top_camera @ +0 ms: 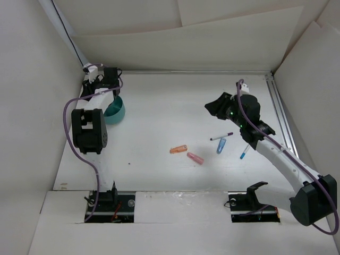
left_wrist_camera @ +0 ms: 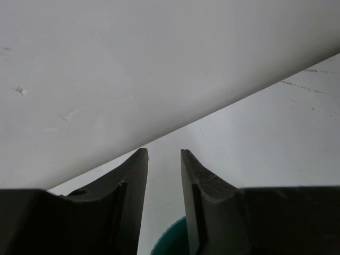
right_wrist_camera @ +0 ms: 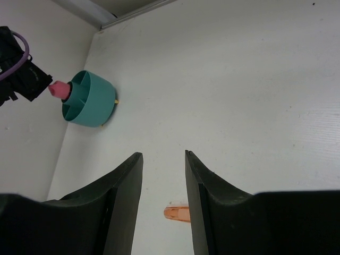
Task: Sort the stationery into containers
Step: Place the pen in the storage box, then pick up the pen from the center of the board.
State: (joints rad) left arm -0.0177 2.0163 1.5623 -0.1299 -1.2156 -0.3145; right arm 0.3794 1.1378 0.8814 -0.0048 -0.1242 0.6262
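White panels point(top_camera: 175, 42) are seen on three sides of a white table point(top_camera: 159, 117). Creases are noted in the back panel, and a metal rail point(top_camera: 281, 119) runs along the table's right edge.

At far left, the left arm point(top_camera: 87, 130) is positioned over the teal cup point(top_camera: 118, 112), which stands near the table's left edge. Part of the cup's rim is hidden by the arm in the top view. A purple cable point(top_camera: 66, 119) is looped along that arm. The left gripper point(left_wrist_camera: 162, 154) is found with jaws narrowly parted. Nothing is seen between them in its own wrist view, where a sliver of teal shows below.

From the right wrist view the cup's inner dividers are made out. A pink stub point(right_wrist_camera: 59, 89) is seen at the cup's mouth, its outer end against the black of the left gripper. Which compartment it enters, and whether it is gripped, cannot be told from that view.

Well apart from the cup, the following are recorded on the open table:
- an orange piece point(top_camera: 178, 150)
- a pink piece point(top_camera: 195, 158) just beside it
- a purple-tipped pen point(top_camera: 221, 136)
- a light-blue piece point(top_camera: 221, 145) just nearer than that pen
- a blue pen point(top_camera: 243, 153) close by the right arm

The right gripper point(top_camera: 212, 105) is held above the table beyond these items. Its jaws are moderately apart and nothing is between them. A green light point(top_camera: 231, 113) is lit on its wrist.
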